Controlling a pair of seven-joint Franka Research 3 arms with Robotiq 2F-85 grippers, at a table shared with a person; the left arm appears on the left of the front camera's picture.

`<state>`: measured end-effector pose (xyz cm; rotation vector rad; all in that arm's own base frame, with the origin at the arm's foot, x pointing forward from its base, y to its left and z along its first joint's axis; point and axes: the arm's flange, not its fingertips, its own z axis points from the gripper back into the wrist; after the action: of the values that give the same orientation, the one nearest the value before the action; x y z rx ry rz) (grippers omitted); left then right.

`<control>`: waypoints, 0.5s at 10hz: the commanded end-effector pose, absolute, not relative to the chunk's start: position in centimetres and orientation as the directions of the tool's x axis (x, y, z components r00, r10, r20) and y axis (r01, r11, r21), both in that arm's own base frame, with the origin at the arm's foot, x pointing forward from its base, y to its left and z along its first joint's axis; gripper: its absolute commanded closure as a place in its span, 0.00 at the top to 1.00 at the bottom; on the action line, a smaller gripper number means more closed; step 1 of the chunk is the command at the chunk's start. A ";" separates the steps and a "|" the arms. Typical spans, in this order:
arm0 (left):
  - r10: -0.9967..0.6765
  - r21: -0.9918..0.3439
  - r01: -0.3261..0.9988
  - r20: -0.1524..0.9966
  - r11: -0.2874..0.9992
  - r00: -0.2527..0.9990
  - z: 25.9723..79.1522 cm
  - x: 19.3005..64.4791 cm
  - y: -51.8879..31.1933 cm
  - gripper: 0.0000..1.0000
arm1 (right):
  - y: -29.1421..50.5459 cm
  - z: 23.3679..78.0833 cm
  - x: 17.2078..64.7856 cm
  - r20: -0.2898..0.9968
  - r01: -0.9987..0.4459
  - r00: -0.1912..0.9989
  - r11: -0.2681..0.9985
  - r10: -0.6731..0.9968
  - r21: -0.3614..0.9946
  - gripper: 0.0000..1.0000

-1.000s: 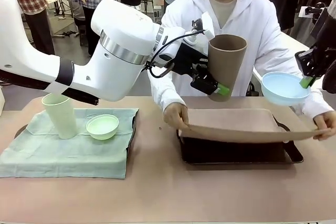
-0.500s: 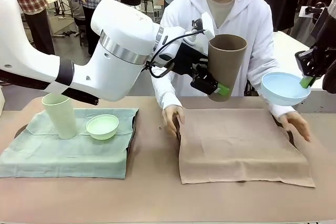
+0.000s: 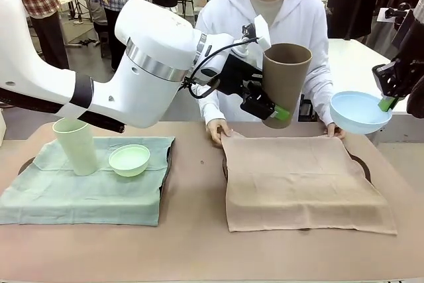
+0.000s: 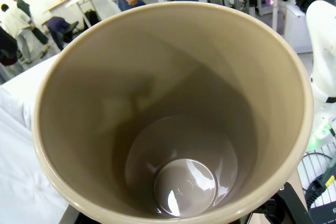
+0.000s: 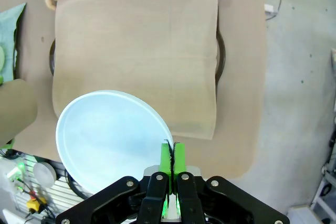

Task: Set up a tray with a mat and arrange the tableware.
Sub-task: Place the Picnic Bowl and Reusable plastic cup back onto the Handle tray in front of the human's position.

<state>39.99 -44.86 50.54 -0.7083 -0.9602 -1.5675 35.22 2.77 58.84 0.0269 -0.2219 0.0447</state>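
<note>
Two pieces hang above the brown mat (image 3: 301, 180). The brown tumbler (image 3: 286, 83), light stiff plastic, likely slick, sits clamped at its wall between the left gripper's (image 3: 273, 112) jaws. The light blue bowl (image 3: 358, 111), lighter, is pinched at its rim by the right gripper's (image 5: 172, 160) closed jaws.

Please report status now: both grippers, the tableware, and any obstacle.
Left gripper holds brown plastic tumbler aloft. Right gripper pinches light blue bowl by rim. Person's hands on beige mat edge.
</note>
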 end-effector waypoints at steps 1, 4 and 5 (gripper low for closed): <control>-0.478 0.207 0.976 0.853 -0.063 -0.211 50.8 40.1 -45.1 0.00 | 2.7 58.7 35.0 0.219 -0.047 0.975 0.999 0.041 0.022 0.00; -0.478 0.207 0.976 0.853 -0.063 -0.211 50.8 40.1 -45.1 0.00 | 2.7 58.7 35.0 0.219 -0.047 0.975 0.999 0.041 0.022 0.00; -0.478 0.207 0.976 0.853 -0.063 -0.211 50.8 40.1 -45.1 0.00 | 2.7 58.7 35.0 0.219 -0.047 0.975 0.999 0.041 0.022 0.00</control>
<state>39.99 -44.86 50.54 -0.7083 -0.9602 -1.5675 35.22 2.77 58.84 0.0269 -0.2219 0.0447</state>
